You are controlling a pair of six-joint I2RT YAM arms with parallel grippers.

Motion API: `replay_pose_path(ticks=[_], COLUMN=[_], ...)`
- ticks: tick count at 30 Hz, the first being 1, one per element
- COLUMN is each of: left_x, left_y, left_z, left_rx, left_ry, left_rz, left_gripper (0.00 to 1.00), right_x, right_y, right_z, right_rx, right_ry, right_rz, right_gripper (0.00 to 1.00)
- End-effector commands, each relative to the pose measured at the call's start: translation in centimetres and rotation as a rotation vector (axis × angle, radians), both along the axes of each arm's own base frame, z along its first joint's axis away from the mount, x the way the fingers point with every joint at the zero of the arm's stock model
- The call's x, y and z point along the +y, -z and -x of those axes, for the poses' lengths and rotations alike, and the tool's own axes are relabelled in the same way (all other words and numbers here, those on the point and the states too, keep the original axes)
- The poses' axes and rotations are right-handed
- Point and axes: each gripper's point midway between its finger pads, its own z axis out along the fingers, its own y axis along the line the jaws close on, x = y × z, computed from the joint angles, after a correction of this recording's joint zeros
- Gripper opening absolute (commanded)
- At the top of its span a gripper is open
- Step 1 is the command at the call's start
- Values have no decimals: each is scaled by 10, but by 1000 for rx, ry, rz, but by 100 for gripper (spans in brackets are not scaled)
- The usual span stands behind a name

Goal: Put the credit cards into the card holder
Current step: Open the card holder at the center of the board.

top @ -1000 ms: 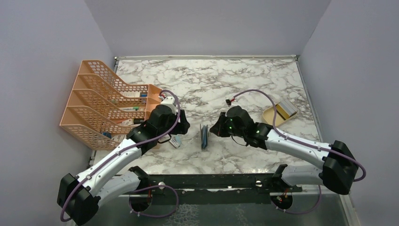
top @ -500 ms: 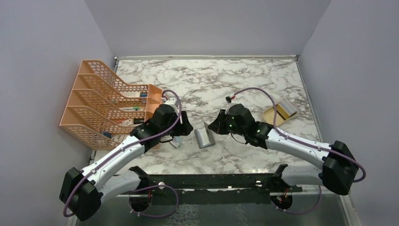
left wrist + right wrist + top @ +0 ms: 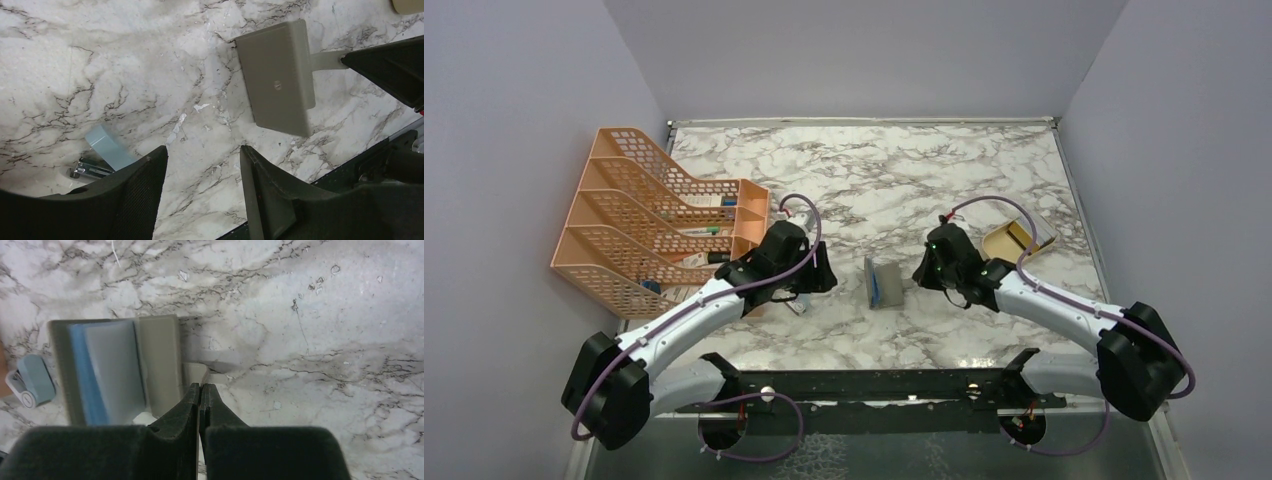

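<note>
Hovers left hand [image 3: 203, 148] over the desk [image 3: 844, 190], partly open, empty. Props card holder [image 3: 884, 283] on edge mid-desk, blue inside showing. Pinches its snap tab with right hand [image 3: 200, 386], closed tight. Has credit cards [image 3: 1027, 236] in tan tray [image 3: 997, 245], far right.
</note>
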Motion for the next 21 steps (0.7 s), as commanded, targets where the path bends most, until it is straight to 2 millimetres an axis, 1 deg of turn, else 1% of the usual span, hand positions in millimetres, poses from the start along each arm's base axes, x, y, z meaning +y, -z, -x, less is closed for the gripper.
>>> replay_pose_path(ticks=[1, 3, 5, 7, 9, 11, 13, 15, 17, 21], left_x=[-22, -33, -44, -53, -56, -53, -48, -44, -43, -39], left_y=[-11, -12, -16, -20, -24, -22, -17, -12, -8, -1], left_z=[-5, -6, -7, -8, -11, -14, -19, -20, -19, -16], left_rx=[-8, -8, -6, -3, -8, -11, -15, -7, 5, 17], left_ry=[50, 80, 108, 132, 137, 125, 99, 81, 77, 75], left_rz=[93, 144, 194, 233, 243, 213, 173, 147, 142, 128], left_gripper=[57, 57, 60, 62, 63, 63, 64, 64, 64, 63], right_x=[-9, -7, -1, 10, 25, 45, 59, 60, 55, 36], right_y=[-1, -3, -8, -19, -41, -69, -86, -86, -73, -44], right_z=[2, 3, 4, 7, 10, 16, 20, 18, 15, 11], right_rx=[-18, -25, -39, -55, -71, -101, -121, -112, -93, -55], right_ry=[1, -6, -32, -70, -124, -201, -252, -243, -209, -132], right_rz=[24, 7, -28, -88, -173, -297, -380, -388, -347, -241], right_gripper=[1, 1, 1, 1, 1, 1, 1, 1, 1, 1])
